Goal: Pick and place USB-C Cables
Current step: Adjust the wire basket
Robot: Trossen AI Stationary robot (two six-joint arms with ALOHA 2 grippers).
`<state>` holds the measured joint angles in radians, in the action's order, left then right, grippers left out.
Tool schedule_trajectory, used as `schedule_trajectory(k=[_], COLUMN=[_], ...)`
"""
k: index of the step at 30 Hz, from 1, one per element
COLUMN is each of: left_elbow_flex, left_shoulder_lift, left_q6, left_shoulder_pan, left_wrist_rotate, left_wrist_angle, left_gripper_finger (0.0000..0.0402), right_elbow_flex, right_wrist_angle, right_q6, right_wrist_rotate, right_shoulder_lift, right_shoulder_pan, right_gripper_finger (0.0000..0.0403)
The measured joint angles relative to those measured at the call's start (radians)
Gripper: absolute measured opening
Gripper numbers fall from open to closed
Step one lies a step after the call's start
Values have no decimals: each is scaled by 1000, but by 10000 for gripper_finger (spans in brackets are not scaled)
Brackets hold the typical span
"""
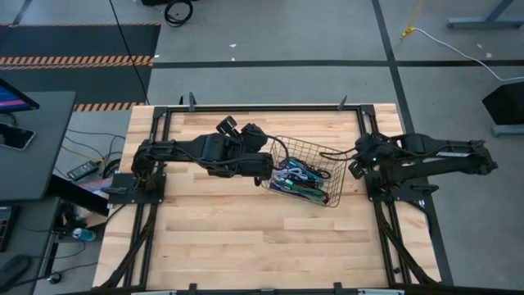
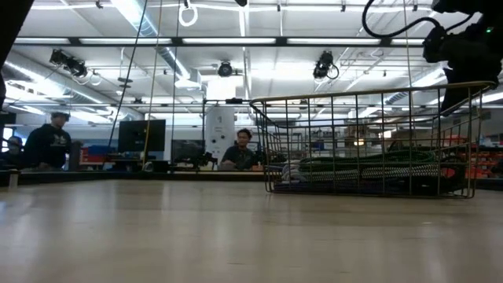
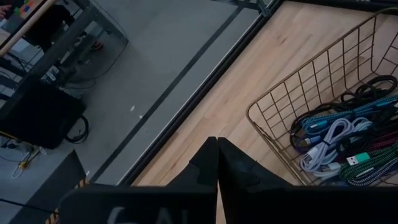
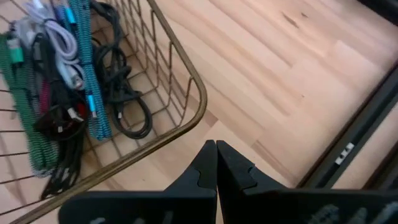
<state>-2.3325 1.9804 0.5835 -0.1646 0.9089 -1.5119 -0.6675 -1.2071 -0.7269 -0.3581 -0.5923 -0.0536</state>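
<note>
**A:** Item one, your cables?

**B:** The USB-C Cables (image 1: 301,180) lie heaped inside the wire-mesh basket (image 1: 315,149), which stands on the wooden table (image 1: 246,238) between your two arms. From above you see teal, blue, green and black bundles massed toward the basket's near-left end. Your left wrist view shows a silver-white cable (image 3: 326,146), a teal one (image 3: 348,121), a green braided one (image 3: 367,168) and black loops behind them. Your right wrist view shows a black coil (image 4: 127,109) against the basket's wall, a teal braided cable (image 4: 87,74) beside it and a green braided cable (image 4: 25,118) farther in. In the low view they form a low layer on the basket's floor.

**A:** Item two, left gripper?

**B:** Your left gripper (image 3: 216,163) sits just outside the basket's left end, over the table. Its fingers are pressed together with nothing between them. Clenched, empty.

**A:** Item three, right gripper?

**B:** Your right gripper (image 4: 216,165) sits just outside the basket's right end, by the rim's corner. Fingers likewise pressed together, holding nothing.

**A:** Item four, surroundings?

**B:** Two people (image 2: 240,151) show in the room behind the table; a dark desk (image 1: 33,147) stands left of it.
</note>
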Motion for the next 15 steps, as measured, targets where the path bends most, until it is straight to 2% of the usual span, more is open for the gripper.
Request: schedule_trajectory(k=[8, 15], left_elbow_flex=[0, 0], left_shoulder_lift=[0, 0], left_q6=[0, -1], left_shoulder_pan=[0, 0], left_wrist_rotate=[0, 0], left_wrist_angle=[-6, -16], left_gripper_finger=[4, 4], right_elbow_flex=[0, 0], right_wrist_angle=[7, 107], right_q6=[-64, -66], right_wrist_rotate=[-46, -51], right_shoulder_lift=[-102, -190], right_shoulder_pan=[0, -1], right_gripper_finger=[0, 0])
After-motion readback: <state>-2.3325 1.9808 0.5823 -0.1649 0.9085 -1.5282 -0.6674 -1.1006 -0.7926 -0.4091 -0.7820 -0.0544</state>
